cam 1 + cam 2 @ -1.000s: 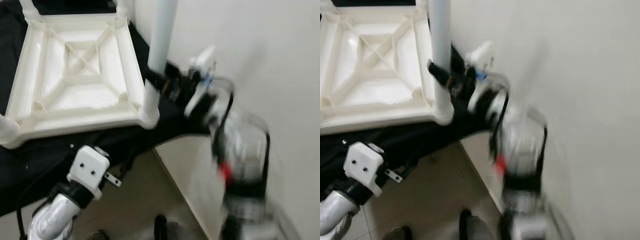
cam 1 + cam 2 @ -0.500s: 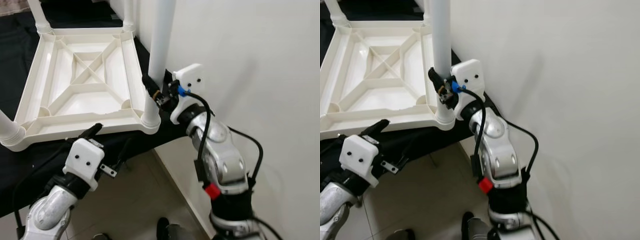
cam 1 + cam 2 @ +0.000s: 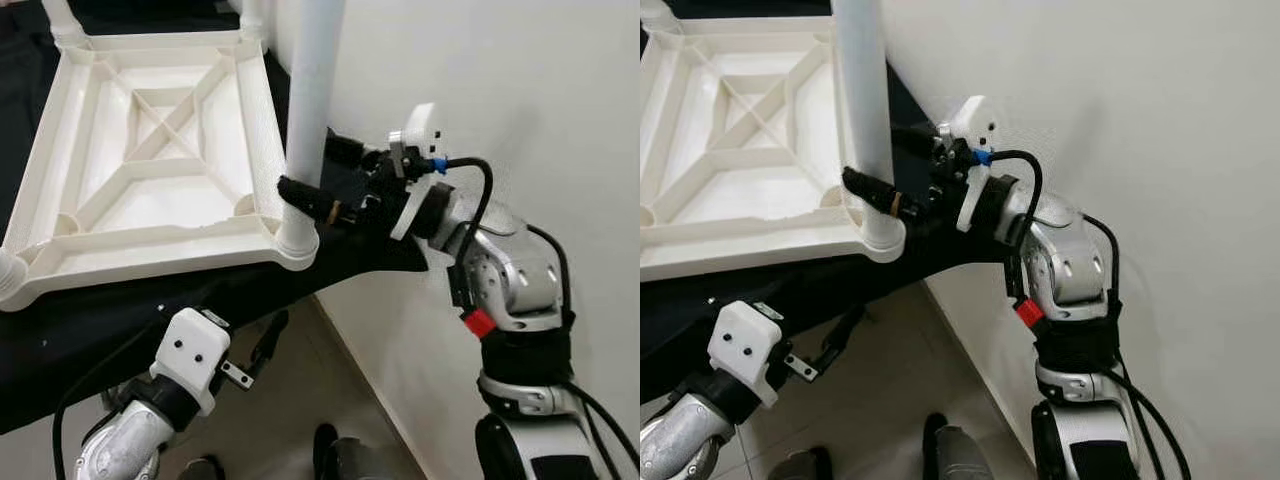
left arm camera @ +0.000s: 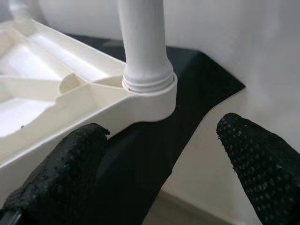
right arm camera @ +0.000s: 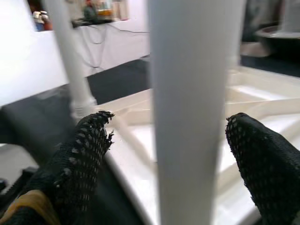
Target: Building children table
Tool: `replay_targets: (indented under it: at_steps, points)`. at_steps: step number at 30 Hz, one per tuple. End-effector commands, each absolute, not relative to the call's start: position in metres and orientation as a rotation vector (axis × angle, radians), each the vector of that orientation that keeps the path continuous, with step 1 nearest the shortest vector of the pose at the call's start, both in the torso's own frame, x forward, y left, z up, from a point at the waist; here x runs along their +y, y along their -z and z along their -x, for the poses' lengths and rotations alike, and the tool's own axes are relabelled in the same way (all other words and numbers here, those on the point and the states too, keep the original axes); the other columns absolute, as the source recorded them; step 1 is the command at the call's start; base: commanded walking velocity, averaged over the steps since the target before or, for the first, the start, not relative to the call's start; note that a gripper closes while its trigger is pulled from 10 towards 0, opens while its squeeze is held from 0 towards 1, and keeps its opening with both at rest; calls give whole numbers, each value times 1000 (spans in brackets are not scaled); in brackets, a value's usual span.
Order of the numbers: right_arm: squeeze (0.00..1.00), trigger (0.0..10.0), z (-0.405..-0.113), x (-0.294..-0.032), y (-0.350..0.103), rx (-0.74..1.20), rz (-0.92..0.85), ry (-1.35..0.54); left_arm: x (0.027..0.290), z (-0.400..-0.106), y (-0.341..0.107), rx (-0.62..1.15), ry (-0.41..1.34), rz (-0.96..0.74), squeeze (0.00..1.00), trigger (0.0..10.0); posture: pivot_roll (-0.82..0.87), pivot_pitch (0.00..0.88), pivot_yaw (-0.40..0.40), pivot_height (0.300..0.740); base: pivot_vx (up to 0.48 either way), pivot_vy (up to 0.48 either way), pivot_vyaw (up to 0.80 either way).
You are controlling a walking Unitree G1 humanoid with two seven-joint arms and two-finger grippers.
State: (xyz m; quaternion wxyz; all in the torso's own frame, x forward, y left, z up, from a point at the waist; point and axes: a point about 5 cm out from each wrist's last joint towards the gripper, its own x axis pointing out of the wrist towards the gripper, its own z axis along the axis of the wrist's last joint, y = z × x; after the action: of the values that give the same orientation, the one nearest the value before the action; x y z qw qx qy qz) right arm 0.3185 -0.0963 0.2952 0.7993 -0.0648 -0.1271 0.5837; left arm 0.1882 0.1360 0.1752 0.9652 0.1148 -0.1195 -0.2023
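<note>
Right end effector (image 3: 318,185), wider around leg (image 3: 310,110)

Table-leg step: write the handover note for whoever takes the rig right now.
Right gripper: open, fingers either side of the near-right leg, not clamped. Left gripper: open, low, at the cloth edge, aimed at that leg's socket.
Tabletop lies upside down on the black cloth. This leg stands in its corner socket; other corners also carry legs.
Left: whether it is fully seated cannot be told; check it, then withdraw.
</note>
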Motion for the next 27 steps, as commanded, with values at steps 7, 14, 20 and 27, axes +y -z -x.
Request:
replay_targets:
  at_steps: [7,14,20,27]
  points:
    - [0,10000,-330,-91,-316,-303,166,-1399,111,-156,-156,-224,413,-149,0,10000,77,293,-114,740,0,0,0]
    - [0,0,-339,-89,-321,-308,163,-1442,112,-153,-160,-248,348,-150,0,10000,85,298,-125,740,0,0,0]
    - [0,0,-343,-98,-320,-295,190,-1487,112,-149,-161,-267,324,-166,0,10000,88,296,-122,740,0,0,0]
    - [0,0,-347,-109,-309,-242,206,-1470,122,-147,-179,-335,254,-202,0,10000,100,294,-118,740,0,0,0]
